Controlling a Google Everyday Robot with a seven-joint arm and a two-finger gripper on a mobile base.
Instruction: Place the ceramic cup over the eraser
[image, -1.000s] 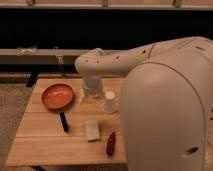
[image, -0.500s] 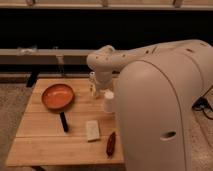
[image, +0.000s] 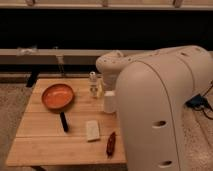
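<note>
The white ceramic cup (image: 109, 101) stands upright on the wooden table (image: 45, 142), at its right side against my arm. The eraser (image: 92, 130), a pale rectangular block, lies flat on the table in front of and a little left of the cup, apart from it. My gripper (image: 107, 90) is at the cup's top, under the arm's rounded end, and is mostly hidden by the arm.
An orange pan (image: 57, 96) with a black handle (image: 64, 121) lies at the left. A small pale shaker bottle (image: 93, 83) stands just left of the cup. A dark red object (image: 111, 143) lies near the front edge. My arm's bulk covers the right side.
My arm's rounded end has shifted right and slightly down, uncovering the shaker bottle. The cup, eraser and pan stay where they were.
</note>
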